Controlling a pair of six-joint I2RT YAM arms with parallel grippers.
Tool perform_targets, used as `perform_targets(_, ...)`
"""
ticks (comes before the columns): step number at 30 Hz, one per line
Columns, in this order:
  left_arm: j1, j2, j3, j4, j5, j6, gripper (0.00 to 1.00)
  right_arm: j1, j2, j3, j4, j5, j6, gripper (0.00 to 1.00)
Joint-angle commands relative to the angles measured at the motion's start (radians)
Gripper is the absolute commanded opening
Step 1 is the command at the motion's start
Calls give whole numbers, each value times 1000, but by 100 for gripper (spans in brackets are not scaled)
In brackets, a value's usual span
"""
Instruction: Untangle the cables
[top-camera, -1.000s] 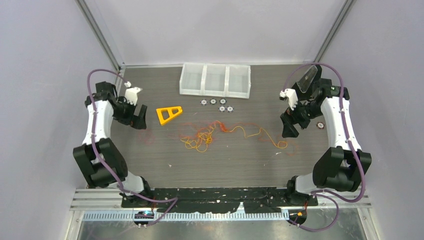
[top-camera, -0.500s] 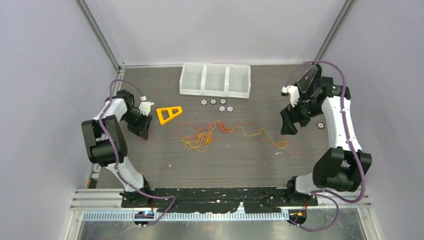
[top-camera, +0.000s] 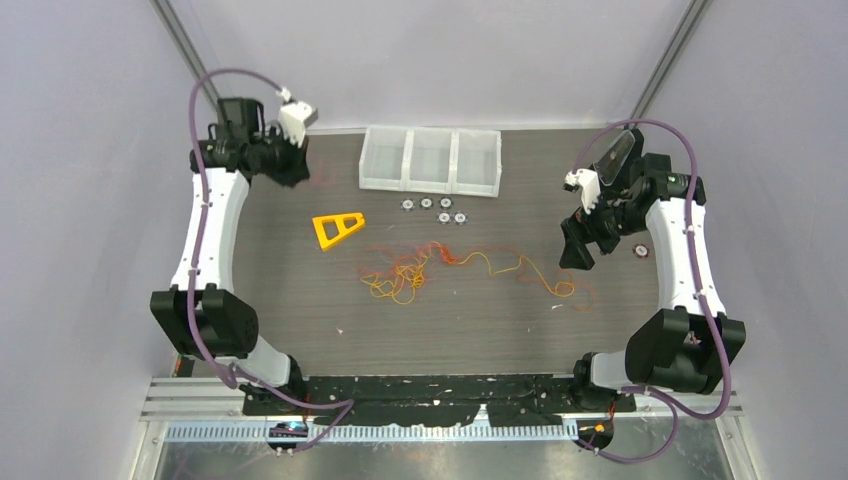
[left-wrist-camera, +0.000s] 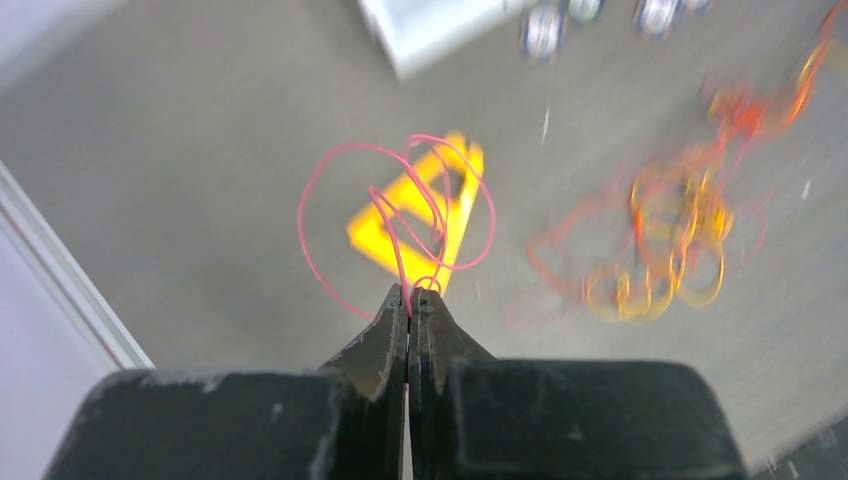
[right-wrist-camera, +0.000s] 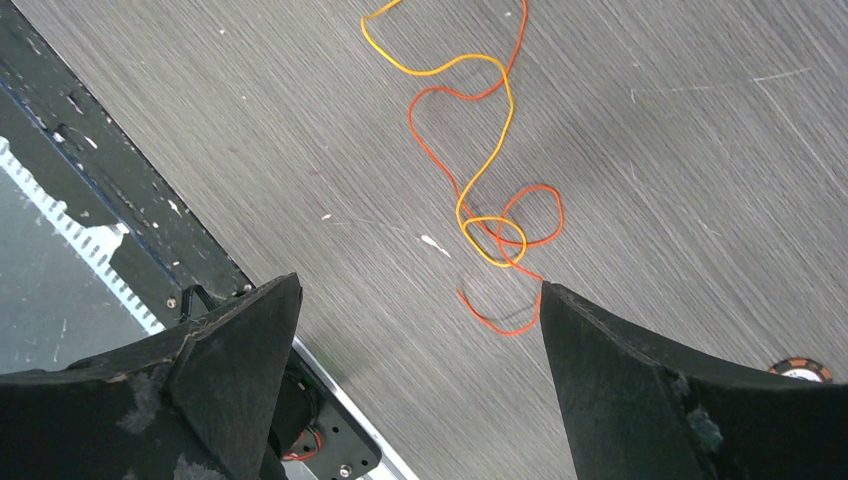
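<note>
- The cables (top-camera: 405, 272) lie in a yellow, orange and red tangle on the middle of the table (top-camera: 300, 320). One yellow-orange strand (right-wrist-camera: 510, 100) runs out of the tangle to the right.
- The right gripper (top-camera: 578, 255) hangs above the looped end of this strand, with its fingers spread wide and touching nothing.
- A small round part (right-wrist-camera: 800, 370) lies near it, on its right.
- A yellow triangular frame (top-camera: 337, 228) lies left of the tangle, apart from it.
- Five small discs (top-camera: 433, 208) lie farther back, in front of three clear bins (top-camera: 430, 160).
- The left gripper (left-wrist-camera: 410, 300) is raised at the far left corner. Its fingers are pressed together on a red cable (left-wrist-camera: 400, 200), which stands out from the tips in thin loops.
</note>
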Motion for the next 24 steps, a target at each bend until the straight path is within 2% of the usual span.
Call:
perform_targets(1,-92,121,264,136,109,-166,0,7,-13,46,27,-64,38,96)
perform_targets(4,-132,294,489,213,111,-239,0,11,8,84,51,-58,87,96)
perform_targets(9,-187,649,917,234,85,-297,0,20,62,126,70,-46,148,96)
perform_targets(11,-204,717,928,290,59,-282,0,33,94,146,78,-46,173,96)
perform_targets(16,-240,786,838,382,-63,-172,1,83,173,222,60,-43,204,96)
perform_targets(17,-241,799,844,380,-81,-164,10,100,186,227,64,-39,212,96)
perform_targets(19,-240,812,865,361,-91,-154,44,129,198,234,79,-26,217,96)
perform_targets(21,-237,784,875,324,-44,-138,71,160,199,229,102,-25,222,97)
perform_targets(24,-228,645,763,284,86,-129,97,224,181,173,173,-51,244,98)
